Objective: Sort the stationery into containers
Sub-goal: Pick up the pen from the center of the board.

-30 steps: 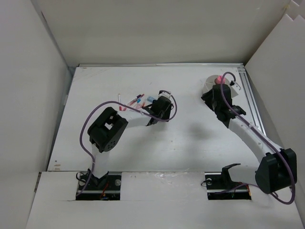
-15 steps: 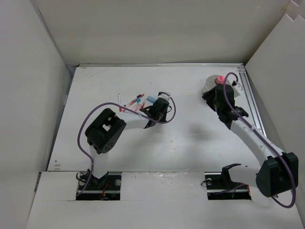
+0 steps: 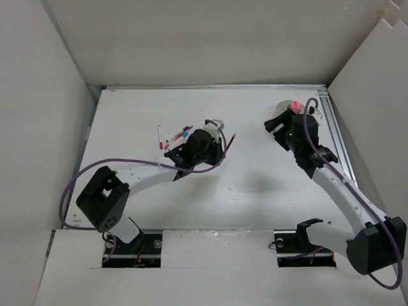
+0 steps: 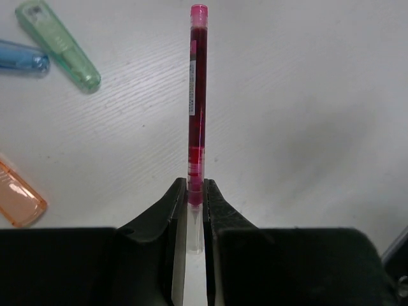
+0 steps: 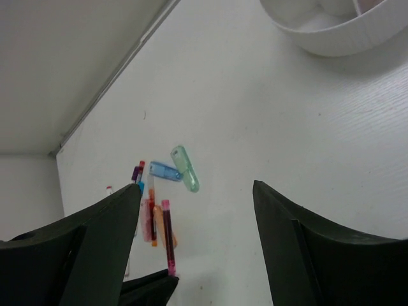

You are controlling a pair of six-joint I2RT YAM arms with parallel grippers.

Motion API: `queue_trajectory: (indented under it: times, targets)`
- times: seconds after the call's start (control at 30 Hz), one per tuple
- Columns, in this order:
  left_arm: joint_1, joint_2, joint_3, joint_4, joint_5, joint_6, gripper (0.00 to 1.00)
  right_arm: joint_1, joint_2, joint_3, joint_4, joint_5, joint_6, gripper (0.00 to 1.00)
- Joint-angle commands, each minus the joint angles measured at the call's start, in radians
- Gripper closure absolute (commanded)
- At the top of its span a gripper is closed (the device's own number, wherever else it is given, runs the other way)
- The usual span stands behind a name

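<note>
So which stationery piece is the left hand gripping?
The dark red pen with a pink end, pinched in the left hand; the green piece, blue piece and orange piece lie loose on the table.

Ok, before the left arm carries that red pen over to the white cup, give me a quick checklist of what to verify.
1. Grip: left gripper shut on the red pen, near its clear end: ok.
2. Pen free of neighbours: the green piece, blue piece and orange piece lie apart from it: ok.
3. Pen off the table: ok.
4. Right gripper empty: open, nothing in it: ok.
5. Way to the white cup: the right arm partly covers it in the top view: not ok.
6. Free compartment for the pen: cannot tell.
</note>
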Motion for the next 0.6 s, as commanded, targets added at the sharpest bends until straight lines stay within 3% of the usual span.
queue_trajectory:
  times: [0.0, 0.3, 0.53, 0.57]
  targets:
    - [-0.004, -0.098, -0.006, 0.078, 0.099, -0.028, 1.0, 0.046, -0.011, 0.012, -0.009, -0.092, -0.04, 0.21]
    - [-0.004, -0.184, -0.047, 0.169, 0.217, -0.081, 1.0, 0.106, -0.072, 0.012, 0.029, -0.271, -0.071, 0.09]
    - [-0.004, -0.221, -0.058, 0.21, 0.261, -0.091, 1.0, 0.126, -0.034, 0.021, 0.079, -0.33, -0.071, 0.07]
    - [-0.004, -0.221, -0.058, 0.21, 0.271, -0.091, 1.0, 0.126, -0.022, 0.021, 0.089, -0.33, -0.071, 0.11]
